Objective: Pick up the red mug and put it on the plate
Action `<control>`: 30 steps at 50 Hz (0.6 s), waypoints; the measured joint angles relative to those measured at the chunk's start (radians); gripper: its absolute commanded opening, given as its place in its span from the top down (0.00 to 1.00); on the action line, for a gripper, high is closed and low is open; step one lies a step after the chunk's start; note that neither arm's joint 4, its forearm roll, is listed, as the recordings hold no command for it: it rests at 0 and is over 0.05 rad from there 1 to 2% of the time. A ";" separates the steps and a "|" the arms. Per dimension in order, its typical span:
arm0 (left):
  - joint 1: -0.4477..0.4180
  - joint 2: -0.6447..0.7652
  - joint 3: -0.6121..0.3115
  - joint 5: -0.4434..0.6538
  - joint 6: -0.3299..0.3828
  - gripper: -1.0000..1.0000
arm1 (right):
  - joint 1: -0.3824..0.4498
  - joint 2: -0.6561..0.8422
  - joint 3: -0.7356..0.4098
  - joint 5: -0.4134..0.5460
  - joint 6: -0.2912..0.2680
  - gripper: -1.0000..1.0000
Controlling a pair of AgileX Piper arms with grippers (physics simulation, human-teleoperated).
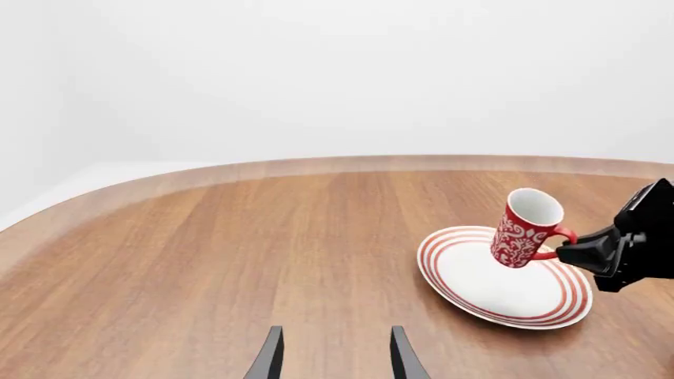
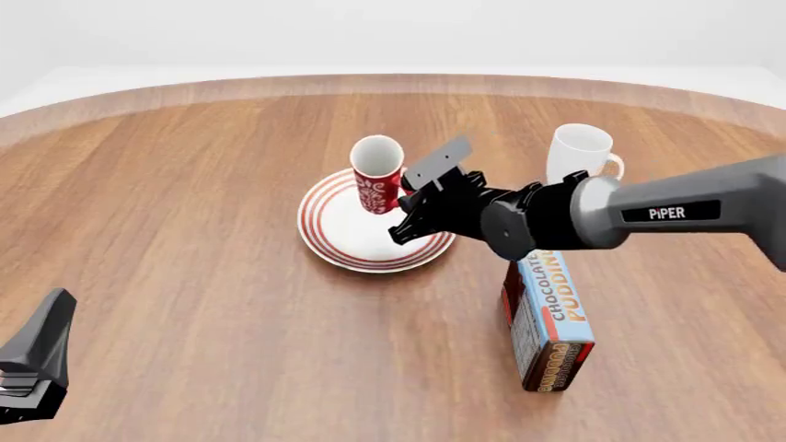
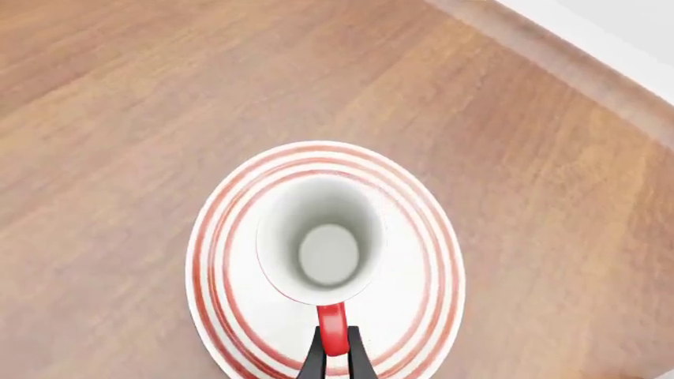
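Nearest to me, my left claw [image 2: 31,368] sits low at the front edge of the surface [image 2: 184,239], well short of the plate [image 2: 368,249] and off to its left. From its own wrist camera I see the two fingers [image 1: 270,359] spread apart with bare wood between them, gripping nothing.

Next out, to the right of the plate and nearer than it, a pudding box [image 2: 549,322] stands upright on the surface, just under my right forearm.

My right arm [image 2: 687,212] comes in from the right, stretched nearly level over the box, its wrist turned so the claw [image 2: 411,193] points left and slightly down toward the plate. That claw is pinching the red handle of the red mug [image 2: 377,175]: in the right wrist view the two fingers [image 3: 312,365] are pressed close on either side of the handle loop, with the white inside of the mug straight ahead.

The mug is over the plate, tilted, its mouth leaning toward the claw. In the left wrist view its base looks to be at the plate's white centre, but I cannot tell whether it is touching or just above.

Beyond the plate, to its right, a white mug [image 2: 580,155] stands upright, well apart.
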 measured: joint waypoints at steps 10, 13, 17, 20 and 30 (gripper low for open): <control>0.000 0.000 0.000 0.000 0.000 0.00 | -0.003 0.028 -0.018 -0.001 0.000 1.00; 0.000 0.000 0.000 0.000 0.000 0.00 | -0.005 0.034 -0.022 -0.001 -0.002 1.00; 0.000 0.000 0.000 0.000 0.000 0.00 | -0.008 0.040 -0.025 -0.002 -0.003 1.00; 0.000 0.000 0.000 0.000 0.000 0.00 | -0.009 0.046 -0.027 -0.005 -0.003 1.00; 0.000 0.000 0.000 0.000 0.000 0.00 | -0.013 0.064 -0.035 -0.008 -0.002 1.00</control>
